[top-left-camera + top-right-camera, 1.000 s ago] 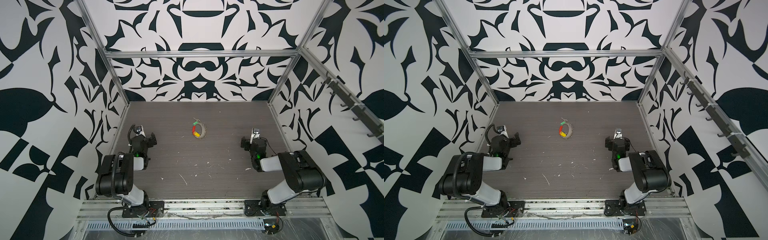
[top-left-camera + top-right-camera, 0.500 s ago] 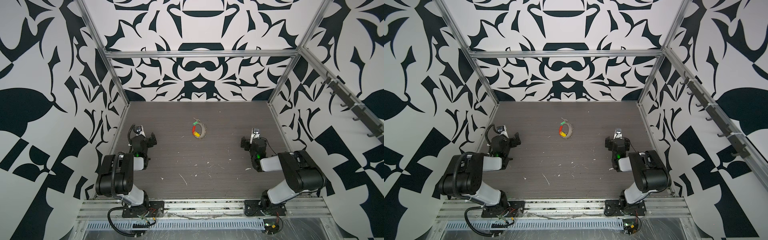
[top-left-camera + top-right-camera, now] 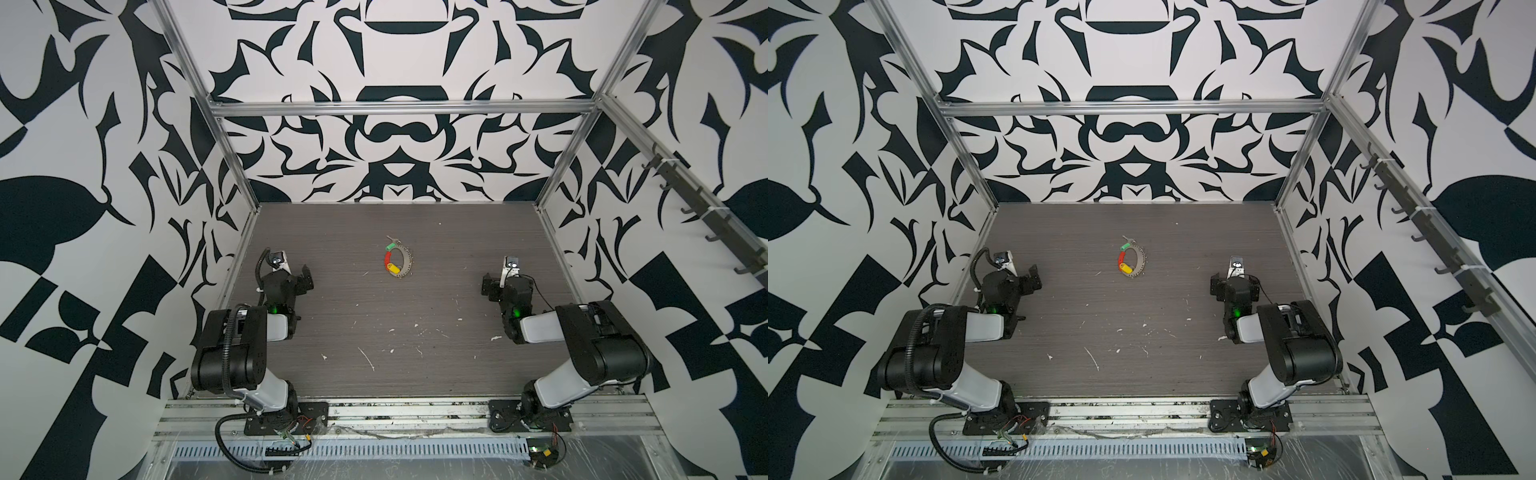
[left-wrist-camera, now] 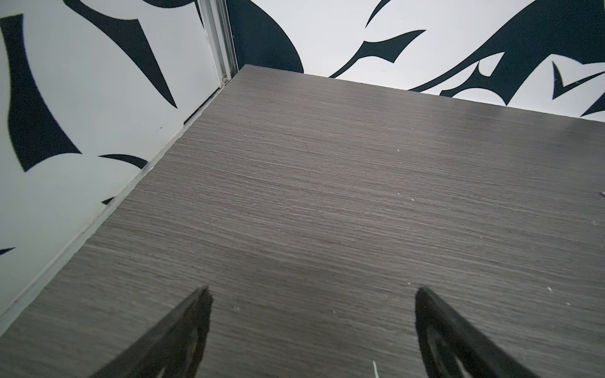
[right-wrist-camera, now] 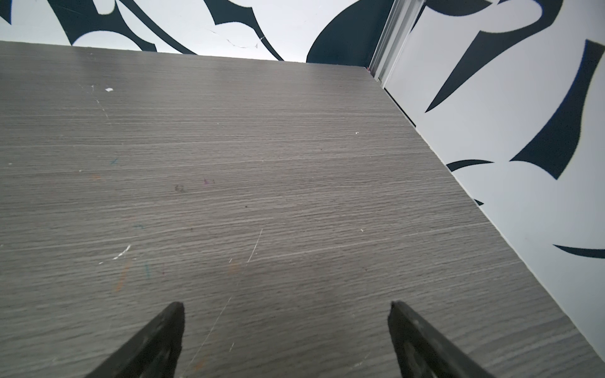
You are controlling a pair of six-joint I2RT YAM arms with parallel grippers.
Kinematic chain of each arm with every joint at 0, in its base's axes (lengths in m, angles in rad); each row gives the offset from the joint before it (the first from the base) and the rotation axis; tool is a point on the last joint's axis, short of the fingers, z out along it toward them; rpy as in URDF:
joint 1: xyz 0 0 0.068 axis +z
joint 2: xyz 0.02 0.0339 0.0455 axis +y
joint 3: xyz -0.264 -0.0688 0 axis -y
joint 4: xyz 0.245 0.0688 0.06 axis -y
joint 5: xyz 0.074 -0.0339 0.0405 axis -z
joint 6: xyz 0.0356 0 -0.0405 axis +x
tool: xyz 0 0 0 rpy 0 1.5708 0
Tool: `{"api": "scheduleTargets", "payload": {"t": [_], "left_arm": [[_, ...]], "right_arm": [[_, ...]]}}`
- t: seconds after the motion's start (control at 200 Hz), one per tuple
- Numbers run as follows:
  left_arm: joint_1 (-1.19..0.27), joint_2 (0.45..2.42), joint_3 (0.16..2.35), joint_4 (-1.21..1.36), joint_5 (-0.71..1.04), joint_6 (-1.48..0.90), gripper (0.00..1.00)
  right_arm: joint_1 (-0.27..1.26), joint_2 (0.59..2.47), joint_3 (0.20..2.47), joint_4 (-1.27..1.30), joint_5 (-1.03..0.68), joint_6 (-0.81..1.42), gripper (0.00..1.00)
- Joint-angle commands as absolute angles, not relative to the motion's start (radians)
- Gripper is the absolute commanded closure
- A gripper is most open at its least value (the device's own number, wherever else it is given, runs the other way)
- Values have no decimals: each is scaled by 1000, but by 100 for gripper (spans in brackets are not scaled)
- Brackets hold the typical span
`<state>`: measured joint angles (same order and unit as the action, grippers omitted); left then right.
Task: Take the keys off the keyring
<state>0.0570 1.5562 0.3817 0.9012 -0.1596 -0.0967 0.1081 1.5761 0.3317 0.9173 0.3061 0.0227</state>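
Start the approach: both arms are parked, and no key has yet left the keyring. The large thin grey perforated metal keyring [image 3: 409,260] [image 3: 1144,260] lies flat on the dark grey wood-grain tabletop [image 3: 374,320], slightly behind the tabletop's centre and well apart from both arms. Neither wrist view shows it. The left gripper [image 4: 312,291] sits near the tabletop's left edge and the right gripper [image 5: 285,304] near its right edge. Both have their jaws spread wide, with nothing between them but bare tabletop. In both top views the three keys form a chain along the hoop's left side. The small green oblong plastic tag [image 3: 390,247] [image 3: 1124,248] is nearest the tabletop's back edge, the longer curved red plastic strip [image 3: 386,260] [image 3: 1120,261] is in the middle, and the yellow oblong plastic tag [image 3: 393,269] [image 3: 1126,270] is nearest the front edge. The long axis of this group therefore runs roughly back to front, with the bare grey band bowing out to the right. Steady that bare arc with the right gripper, and take an end tag with the left, jaws set across the tag's short width. Descend slowly, because thin flat metal is likely to skid. How each tag is fastened is too small to tell, so confirm this from a wrist view before pulling.
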Motion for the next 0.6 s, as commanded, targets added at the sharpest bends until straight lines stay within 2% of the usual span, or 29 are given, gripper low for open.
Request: {"api": "scheduleTargets", "payload": {"t": [0.0, 0.42, 0.515, 0.595], "left_arm": [[61, 1563, 370, 935, -155, -100, 1], [61, 1558, 369, 941, -176, -102, 1], [60, 1481, 380, 851, -250, -139, 1], [60, 1415, 415, 736, -270, -147, 1]], "right_arm": [[111, 1556, 344, 937, 301, 19, 0], [105, 1543, 344, 940, 277, 14, 0], [106, 1456, 387, 789, 253, 16, 0], [106, 1373, 473, 550, 229, 30, 0]]}}
